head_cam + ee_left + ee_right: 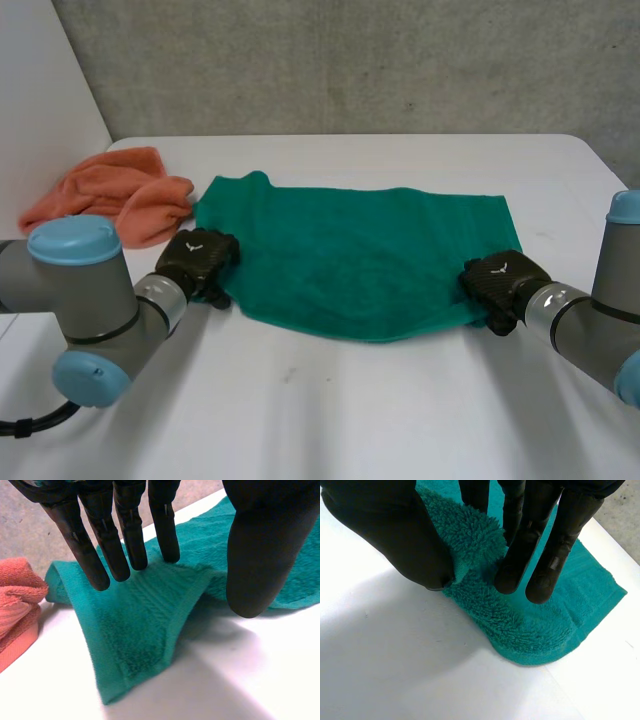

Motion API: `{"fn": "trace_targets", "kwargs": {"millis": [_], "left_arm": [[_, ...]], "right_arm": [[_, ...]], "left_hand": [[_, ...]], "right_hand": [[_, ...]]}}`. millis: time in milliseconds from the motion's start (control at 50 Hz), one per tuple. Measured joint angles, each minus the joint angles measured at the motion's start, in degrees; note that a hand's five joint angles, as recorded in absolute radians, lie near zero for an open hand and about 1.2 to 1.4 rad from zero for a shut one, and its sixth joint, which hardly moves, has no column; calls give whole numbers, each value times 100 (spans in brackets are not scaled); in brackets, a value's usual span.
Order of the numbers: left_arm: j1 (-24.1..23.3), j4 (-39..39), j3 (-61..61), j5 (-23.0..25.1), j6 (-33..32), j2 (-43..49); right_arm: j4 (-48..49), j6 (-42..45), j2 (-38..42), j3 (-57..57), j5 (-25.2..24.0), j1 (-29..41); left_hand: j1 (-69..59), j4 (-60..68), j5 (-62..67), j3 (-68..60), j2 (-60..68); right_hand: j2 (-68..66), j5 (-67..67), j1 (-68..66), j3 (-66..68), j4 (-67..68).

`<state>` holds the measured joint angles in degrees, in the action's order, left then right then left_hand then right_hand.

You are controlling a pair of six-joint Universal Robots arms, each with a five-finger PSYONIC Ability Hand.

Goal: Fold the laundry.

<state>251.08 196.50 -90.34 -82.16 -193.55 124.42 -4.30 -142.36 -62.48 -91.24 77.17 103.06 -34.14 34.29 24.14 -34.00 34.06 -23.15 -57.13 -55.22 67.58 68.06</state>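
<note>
Towel (360,255) lies spread on counter (330,400). Left robot hand (200,258) rests wide, fingers straight, on its lower-left corner. Right robot hand (500,278) pinches the lower-right corner.

A green towel (360,265) lies spread nearly flat on the white table (330,410), its long side running across in front of the robot. The left hand (198,258) rests on the towel's near left corner and the right hand (500,280) on its near right corner. A bunched orange cloth (115,195) sits just beside the towel's far left corner.
</note>
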Motion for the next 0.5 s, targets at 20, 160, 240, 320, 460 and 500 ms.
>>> {"fn": "trace_targets", "kwargs": {"millis": [20, 160, 240, 320, 460, 500], "left_arm": [[5, 10, 16, -1, -7, 16], [38, 163, 252, -9, -387, 272], [61, 276, 342, -11, -790, 387], [97, 357, 356, -7, -1143, 453], [66, 308, 99, -39, -1413, -196], [38, 264, -120, -43, -1428, -723]], "right_arm": [[0, 0, 0, -1, 0, 0], [-4, -2, 0, 0, 0, -14], [-8, -2, -1, 6, 0, -21], [-16, -2, -1, 15, 5, -20], [-132, 62, -455, 124, 61, -24], [-220, 120, -776, 188, 66, -26]], "left_hand": [[0, 0, 0, 0, 0], [-1, 0, 0, -1, 1], [-495, 419, 420, -433, 429], [-2936, 2694, 2672, -2687, 2705], [-3170, 3434, 3173, -3402, 3418], [-3171, 3434, 3173, -3402, 3421]], "right_hand": [[0, 0, 0, 0, 0], [0, 0, 0, 0, 0], [0, 0, 0, 0, 0], [0, 0, 0, 0, 0], [0, 0, 0, 0, 0], [0, 0, 0, 0, 0]]}}
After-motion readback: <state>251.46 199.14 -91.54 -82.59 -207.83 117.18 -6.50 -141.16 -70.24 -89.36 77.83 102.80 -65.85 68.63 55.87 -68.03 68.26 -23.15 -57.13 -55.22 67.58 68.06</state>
